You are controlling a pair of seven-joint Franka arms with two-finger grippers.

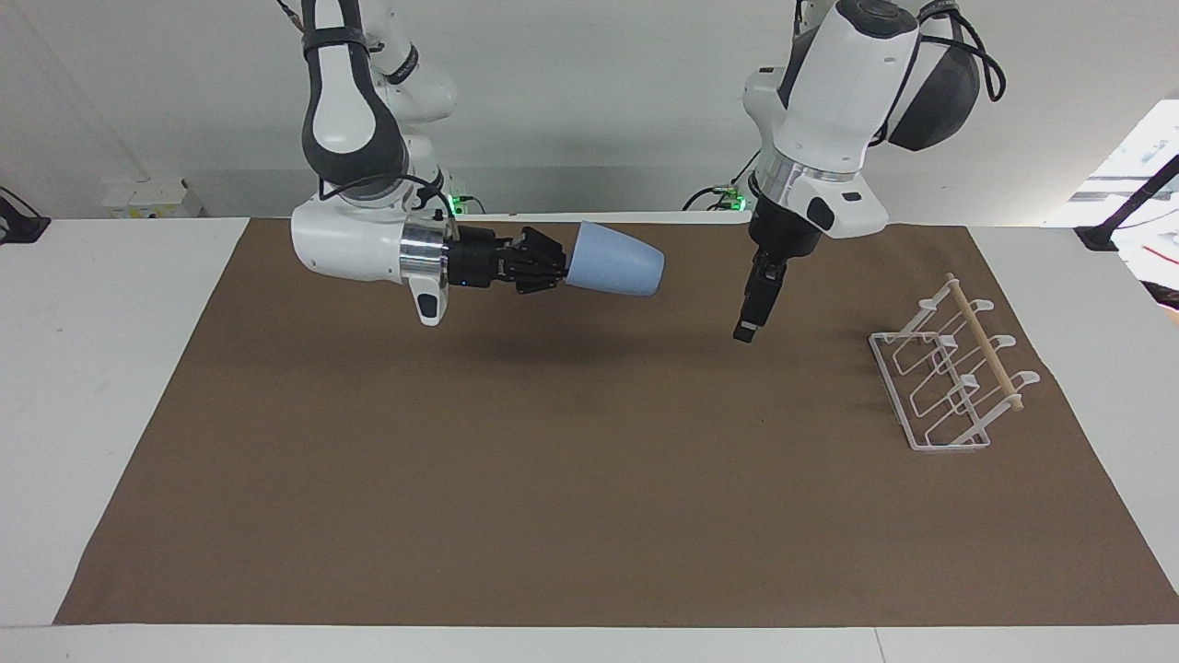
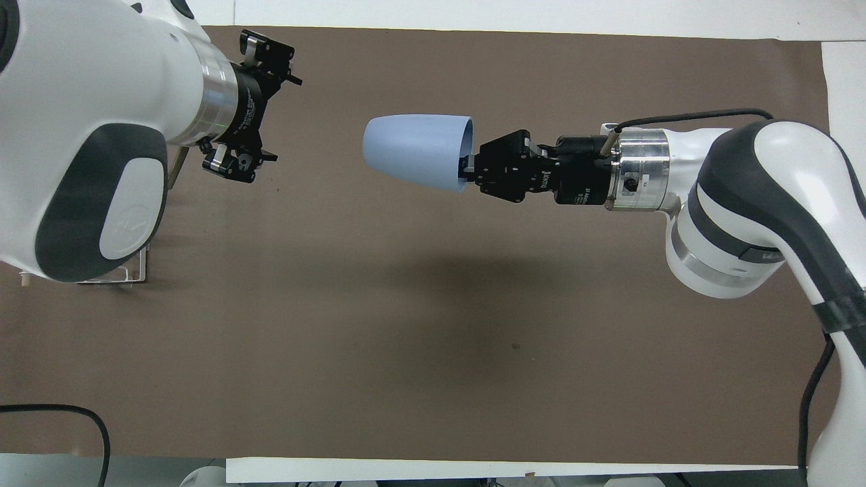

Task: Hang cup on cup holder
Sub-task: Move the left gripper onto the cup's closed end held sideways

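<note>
The cup [image 1: 615, 260] is held sideways in the air over the mat [image 1: 589, 516], near its middle. The rack [image 1: 949, 379] is set on the mat at the left arm's end.

White table [image 1: 110, 350], brown mat [image 1: 553, 479] on it, cup holder [image 1: 949, 378] on mat

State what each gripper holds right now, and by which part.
The right gripper holds the cup by its rim, sideways in the air over the mat. The left gripper is open and holds nothing.
</note>
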